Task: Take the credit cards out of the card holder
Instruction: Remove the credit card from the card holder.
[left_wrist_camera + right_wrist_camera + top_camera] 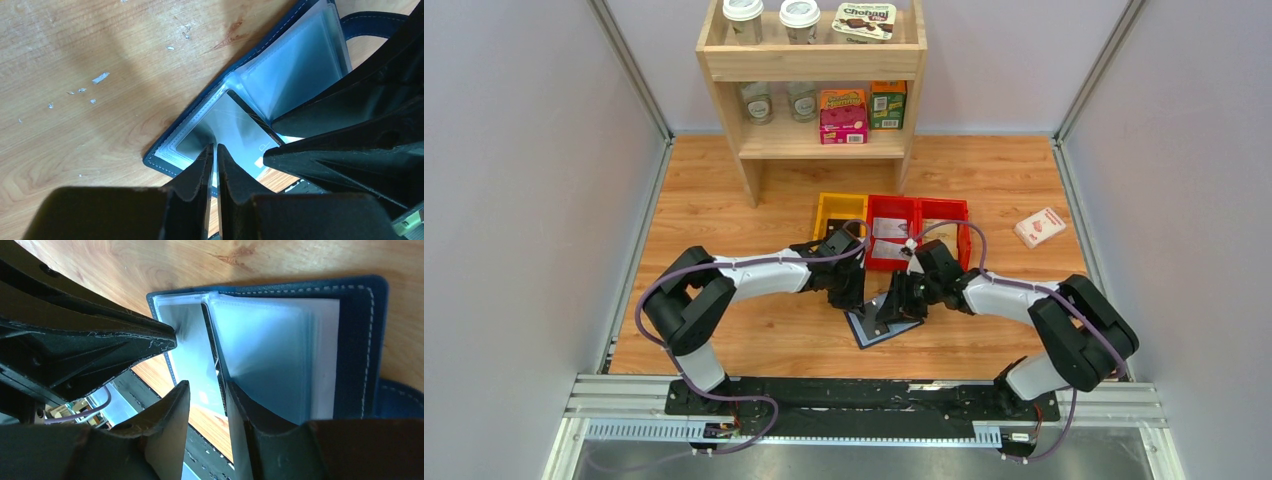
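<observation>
Left end effector (214,152) nearly closed

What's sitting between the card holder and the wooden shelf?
Top view: between card holder and shelf sit a yellow tray, middle red tray and right red tray.

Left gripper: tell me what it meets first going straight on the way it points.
The card holder's clear sleeve over a black credit card, right at the left gripper's tips; possibly touching.
</observation>
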Robot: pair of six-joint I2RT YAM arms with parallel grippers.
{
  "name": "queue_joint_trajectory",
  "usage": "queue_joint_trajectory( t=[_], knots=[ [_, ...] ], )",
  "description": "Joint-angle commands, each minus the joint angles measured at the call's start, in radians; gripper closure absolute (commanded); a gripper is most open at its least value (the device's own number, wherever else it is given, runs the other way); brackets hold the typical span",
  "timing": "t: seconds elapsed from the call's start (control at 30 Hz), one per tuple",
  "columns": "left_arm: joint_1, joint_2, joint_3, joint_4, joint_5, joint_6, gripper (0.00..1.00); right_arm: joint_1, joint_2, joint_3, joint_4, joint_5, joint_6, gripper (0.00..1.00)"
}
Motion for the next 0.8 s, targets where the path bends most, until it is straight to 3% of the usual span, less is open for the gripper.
queue_joint_trajectory(
  t=[0.0,0.1,0.27,0.37,0.57,0.77],
  knots=[
    [0.002,0.01,-0.011,-0.071,-0.107,0.064,0.85,0.019,0.022,0.016,0.072,-0.044,0.024,0.63],
    [0.002,-0.034,-0.015,-0.074,-0.134,0.066,0.85,0.029,0.018,0.004,0.138,-0.056,0.053,0.64],
    [0.003,-0.149,-0.043,-0.095,-0.202,0.023,0.71,0.049,0.002,0.011,0.144,-0.024,0.062,0.65],
    [0.0,-0.174,-0.061,-0.086,-0.194,-0.005,0.68,0.061,-0.008,0.022,0.109,0.04,0.07,0.66],
    [0.0,-0.142,-0.088,-0.045,-0.127,-0.026,0.71,0.062,-0.074,0.014,0.04,0.172,0.073,0.65],
    [0.0,-0.1,-0.088,-0.023,-0.084,-0.029,0.79,0.066,-0.036,0.022,0.066,0.143,0.069,0.65]
  ],
)
